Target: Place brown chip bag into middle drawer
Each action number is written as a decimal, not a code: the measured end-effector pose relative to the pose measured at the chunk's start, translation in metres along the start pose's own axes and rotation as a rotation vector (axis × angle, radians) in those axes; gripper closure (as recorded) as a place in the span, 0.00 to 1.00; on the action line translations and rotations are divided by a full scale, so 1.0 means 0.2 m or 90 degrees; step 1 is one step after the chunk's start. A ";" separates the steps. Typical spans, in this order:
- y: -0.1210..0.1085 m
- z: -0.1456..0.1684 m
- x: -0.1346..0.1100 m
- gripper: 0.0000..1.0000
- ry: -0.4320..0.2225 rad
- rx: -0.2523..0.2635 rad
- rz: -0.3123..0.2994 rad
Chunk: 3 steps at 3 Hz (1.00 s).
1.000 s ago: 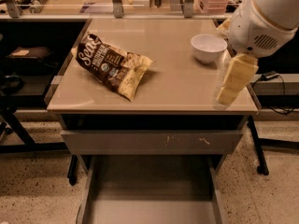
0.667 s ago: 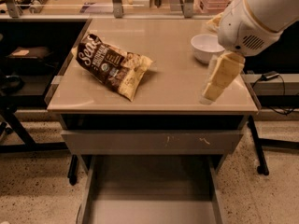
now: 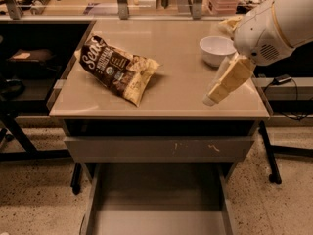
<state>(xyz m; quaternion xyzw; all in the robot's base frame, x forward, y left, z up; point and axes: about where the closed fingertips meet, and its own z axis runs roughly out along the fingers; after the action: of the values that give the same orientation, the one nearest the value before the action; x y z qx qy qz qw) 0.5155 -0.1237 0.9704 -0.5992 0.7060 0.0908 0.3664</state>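
Observation:
The brown chip bag lies flat on the left half of the beige cabinet top, its tan-yellow end toward the front right. The middle drawer is pulled open below, grey, with a bare floor. My gripper hangs from the white arm over the right front part of the top. It points down and to the left, and sits well to the right of the bag, apart from it. It holds nothing that I can see.
A white bowl stands at the back right of the top, just behind the gripper. A closed drawer front with yellowish scuffs sits above the open drawer. Dark shelving stands at the left, and cables and a table leg at the right.
The arm and gripper have moved left, from the right edge toward the middle of the top. The bag and the drawer have not moved.

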 end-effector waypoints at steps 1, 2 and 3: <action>0.00 0.01 -0.01 0.00 0.000 -0.002 -0.001; -0.02 0.08 -0.01 0.00 -0.013 -0.002 0.004; -0.11 0.26 -0.02 0.00 -0.060 0.010 0.040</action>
<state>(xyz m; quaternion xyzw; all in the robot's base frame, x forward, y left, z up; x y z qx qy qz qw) 0.5563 -0.0968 0.9419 -0.5690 0.7070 0.1249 0.4010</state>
